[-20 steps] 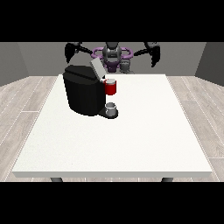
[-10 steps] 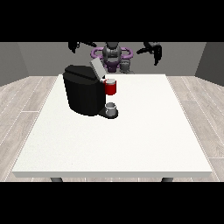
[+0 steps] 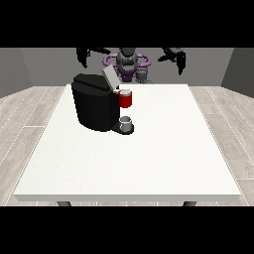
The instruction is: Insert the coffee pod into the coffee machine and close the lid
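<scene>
Coffee machine (image 3: 97,106), black and bulky, stands on the white bench (image 3: 163,149), toward the far side and toward the view's left. Its grey lid (image 3: 109,78) is tilted up and open, leaning back at an angle above the body. A red section (image 3: 126,99) with a pale top sits at the machine's front, on the side facing the view's right. Whether this is the coffee pod already seated in its holder cannot be told. Below the red section, a small grey cup (image 3: 126,122) rests on the machine's dark base.

Beyond the far edge of the bench stands the robot (image 3: 128,62), grey with a purple ring around its torso. Both arms are raised and spread wide to either side, well above the bench.

One robot hand (image 3: 82,55) shows at the view's left, hanging above and behind the machine, touching nothing. Another robot hand (image 3: 179,60) shows at the view's right, well apart from the machine, its fingers pointing down, also touching nothing. Neither holds anything; whether the fingers of either are spread or curled cannot be told.
</scene>
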{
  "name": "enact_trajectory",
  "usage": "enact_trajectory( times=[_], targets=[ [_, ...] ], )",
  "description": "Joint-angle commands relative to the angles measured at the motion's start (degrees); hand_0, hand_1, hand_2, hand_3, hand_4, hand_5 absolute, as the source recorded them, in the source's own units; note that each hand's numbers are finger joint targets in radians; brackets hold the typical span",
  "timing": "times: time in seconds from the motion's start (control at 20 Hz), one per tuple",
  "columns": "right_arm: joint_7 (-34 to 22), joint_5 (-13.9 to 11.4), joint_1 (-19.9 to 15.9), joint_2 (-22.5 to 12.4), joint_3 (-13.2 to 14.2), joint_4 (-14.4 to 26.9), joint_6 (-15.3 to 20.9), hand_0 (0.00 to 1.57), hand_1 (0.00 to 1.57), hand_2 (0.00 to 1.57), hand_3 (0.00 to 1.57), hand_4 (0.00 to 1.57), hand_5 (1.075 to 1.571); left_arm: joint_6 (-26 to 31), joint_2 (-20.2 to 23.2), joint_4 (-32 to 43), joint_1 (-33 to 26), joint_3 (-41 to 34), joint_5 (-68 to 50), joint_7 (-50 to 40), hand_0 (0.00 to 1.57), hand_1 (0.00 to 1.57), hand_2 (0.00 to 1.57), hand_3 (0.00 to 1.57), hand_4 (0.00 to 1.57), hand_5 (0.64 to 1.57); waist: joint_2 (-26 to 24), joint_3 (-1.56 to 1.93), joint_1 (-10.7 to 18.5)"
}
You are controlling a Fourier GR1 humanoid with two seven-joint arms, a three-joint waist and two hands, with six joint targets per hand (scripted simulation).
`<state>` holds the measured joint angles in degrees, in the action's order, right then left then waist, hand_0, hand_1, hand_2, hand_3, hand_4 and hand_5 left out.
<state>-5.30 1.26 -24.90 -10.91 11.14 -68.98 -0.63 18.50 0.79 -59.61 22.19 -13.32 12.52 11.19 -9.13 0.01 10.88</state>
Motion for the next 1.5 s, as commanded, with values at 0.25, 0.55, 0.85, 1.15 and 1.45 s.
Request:
enact_trajectory(
  times=[0.25, 0.55, 0.85, 1.15, 1.45],
  targets=[
    [-3.2, 2.9, -7.9, 1.4, -0.2, 3.7, 0.5, 0.0, 0.0, 0.0, 0.0, 0.07, 1.571, -2.6, 0.7, -10.5, -4.8, 4.1, -3.4, -2.5, 0.0, 0.0, 0.0, 0.0, 0.37, 1.571, 5.9, -0.01, -1.6],
    [-1.9, 1.8, -10.2, 0.2, -1.4, 7.5, -1.1, 0.0, 0.0, 0.0, 0.0, 0.0, 1.571, -1.9, 2.0, -16.2, -5.0, 3.5, -6.6, -5.2, 0.0, 0.0, 0.0, 0.0, 0.38, 1.571, 8.3, 0.0, -1.6],
    [-0.3, 0.3, -12.3, 1.6, -3.3, 9.7, -0.4, 0.0, 0.0, 0.0, 0.0, 0.0, 1.571, -3.9, 2.4, -20.4, -7.6, 4.1, -7.1, -7.6, 0.0, 0.0, 0.0, 0.0, 0.34, 1.571, 9.5, -0.01, -1.8],
    [1.6, -0.3, -14.3, 2.4, -4.5, 9.9, -0.7, 0.0, 0.0, 0.0, 0.0, 0.08, 1.571, -4.0, 4.8, -19.3, -11.5, 4.3, -5.1, -0.4, 0.0, 0.0, 0.0, 0.0, 0.35, 1.571, 12.2, -0.01, -2.2],
    [3.1, -1.4, -20.4, -1.3, -2.7, 13.4, -0.7, 0.0, 0.0, 0.0, 0.0, 0.2, 1.571, -4.9, 4.7, -23.5, -6.3, 5.0, -6.5, -7.7, 0.0, 0.0, 0.0, 0.0, 0.36, 1.571, 14.9, 0.0, -0.4]
  ],
)
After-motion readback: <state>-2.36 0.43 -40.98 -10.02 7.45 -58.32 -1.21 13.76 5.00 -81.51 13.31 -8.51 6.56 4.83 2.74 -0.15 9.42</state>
